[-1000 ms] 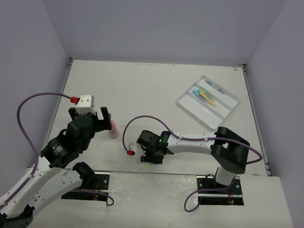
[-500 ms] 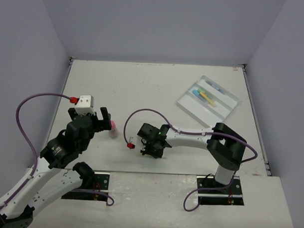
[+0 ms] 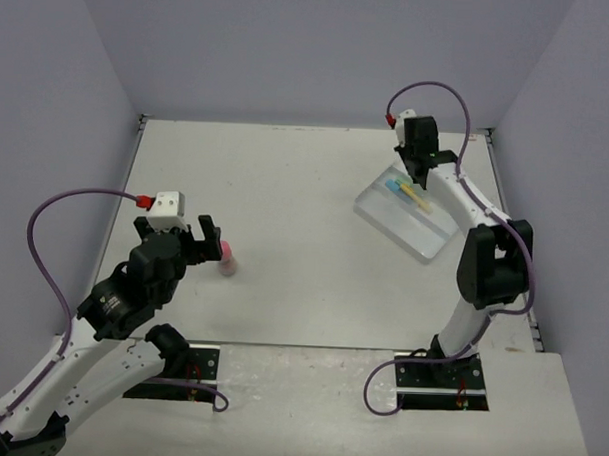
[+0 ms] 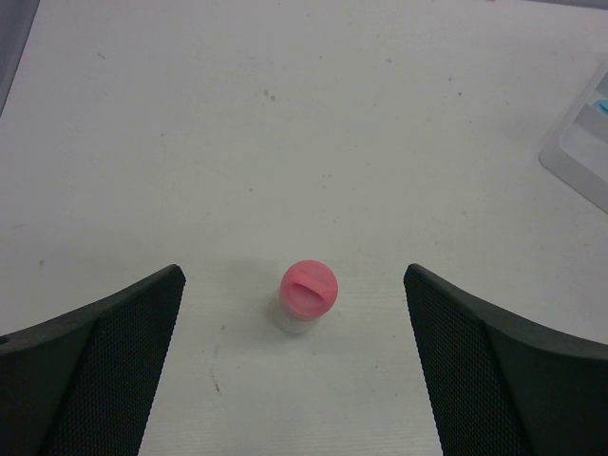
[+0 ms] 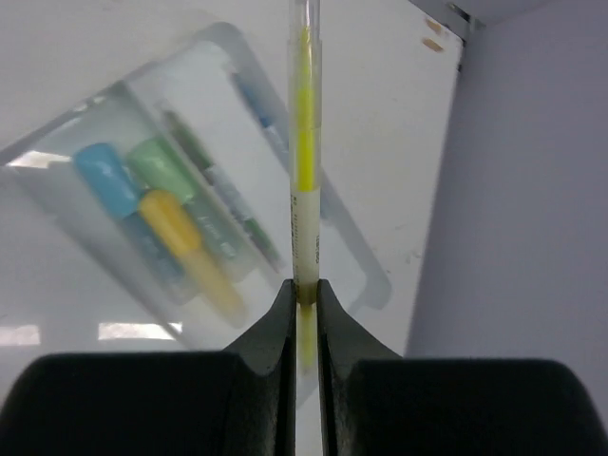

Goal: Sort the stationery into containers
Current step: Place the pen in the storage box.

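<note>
The stubby pink cylinder (image 3: pixel 226 259) stands upright on the table; in the left wrist view it (image 4: pixel 307 295) sits between and a little ahead of my open left gripper (image 4: pixel 294 380), not touched. My right gripper (image 5: pixel 304 296) is shut on a thin yellow-green pen (image 5: pixel 304 142) and holds it above the clear three-compartment tray (image 5: pixel 366 271). The tray (image 3: pixel 387 215) lies at the back right. In it lie a light-blue stick (image 5: pixel 103 176), a green stick (image 5: pixel 163 169), a yellow marker (image 5: pixel 190 252) and slim pens (image 5: pixel 214 171). From above, the right gripper (image 3: pixel 421 170) hangs over the tray's far end.
Grey walls close the table at the back and both sides; the right wall (image 5: pixel 532 237) stands just beyond the tray. Purple cables loop over both arms. The left arm's wrist (image 3: pixel 169 245) is near the left edge.
My right arm has swung from the near middle of the table to the far right, carrying the yellow-green pen over the tray. The left arm has barely moved.
</note>
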You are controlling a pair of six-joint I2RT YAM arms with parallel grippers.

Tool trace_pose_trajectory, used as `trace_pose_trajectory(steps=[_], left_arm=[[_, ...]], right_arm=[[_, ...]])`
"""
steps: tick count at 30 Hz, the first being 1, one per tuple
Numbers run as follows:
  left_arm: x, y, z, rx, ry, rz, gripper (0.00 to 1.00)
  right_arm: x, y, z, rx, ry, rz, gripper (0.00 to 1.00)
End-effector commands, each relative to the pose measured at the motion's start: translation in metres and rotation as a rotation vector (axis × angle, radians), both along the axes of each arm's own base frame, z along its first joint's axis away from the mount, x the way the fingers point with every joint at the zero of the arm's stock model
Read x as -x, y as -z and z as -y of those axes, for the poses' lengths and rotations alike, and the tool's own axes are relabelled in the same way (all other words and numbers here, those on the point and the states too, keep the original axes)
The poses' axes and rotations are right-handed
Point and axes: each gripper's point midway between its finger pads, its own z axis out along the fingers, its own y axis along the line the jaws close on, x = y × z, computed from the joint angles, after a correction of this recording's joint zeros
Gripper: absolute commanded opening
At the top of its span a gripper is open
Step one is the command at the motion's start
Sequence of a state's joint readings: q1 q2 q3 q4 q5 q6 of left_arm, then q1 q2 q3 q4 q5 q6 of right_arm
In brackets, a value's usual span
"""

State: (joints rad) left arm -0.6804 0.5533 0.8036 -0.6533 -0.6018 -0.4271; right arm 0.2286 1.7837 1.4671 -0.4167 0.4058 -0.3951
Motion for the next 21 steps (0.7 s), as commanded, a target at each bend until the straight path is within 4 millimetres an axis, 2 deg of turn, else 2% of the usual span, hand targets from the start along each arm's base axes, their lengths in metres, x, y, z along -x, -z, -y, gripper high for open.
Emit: trace_pose_trajectory(steps=[1, 3, 6, 7, 12, 14, 18, 21], left_arm=[[-0.002, -0.009, 0.003, 0.029, 0.014, 0.040, 1.00], [-0.002, -0.009, 0.005, 0.032, 0.030, 0.046, 1.00], [-0.002, -0.009, 0.008, 0.030, 0.046, 0.044, 1.00], [-0.002, -0.008, 0.009, 0.029, 0.050, 0.044, 1.00], [-0.004, -0.005, 0.017, 0.016, 0.088, 0.027, 1.00], [-0.005, -0.004, 0.017, 0.012, 0.087, 0.022, 1.00], [-0.005, -0.004, 0.017, 0.012, 0.087, 0.026, 1.00], [-0.005, -0.003, 0.016, 0.010, 0.083, 0.023, 1.00]], right_arm=[[-0.055, -0.012, 0.051, 0.195, 0.077, 0.051, 0.00], [-0.066, -0.005, 0.060, 0.212, 0.069, 0.054, 0.00], [-0.072, 0.019, 0.054, 0.202, -0.014, 0.044, 0.00], [-0.076, 0.019, 0.055, 0.224, -0.032, 0.056, 0.00], [-0.069, 0.048, 0.057, 0.202, -0.123, -0.017, 0.00], [-0.065, 0.057, 0.056, 0.145, -0.136, -0.045, 0.09], [-0.058, 0.075, 0.051, 0.072, -0.187, -0.097, 0.17], [-0.057, 0.073, 0.048, 0.054, -0.194, -0.099, 0.20]])
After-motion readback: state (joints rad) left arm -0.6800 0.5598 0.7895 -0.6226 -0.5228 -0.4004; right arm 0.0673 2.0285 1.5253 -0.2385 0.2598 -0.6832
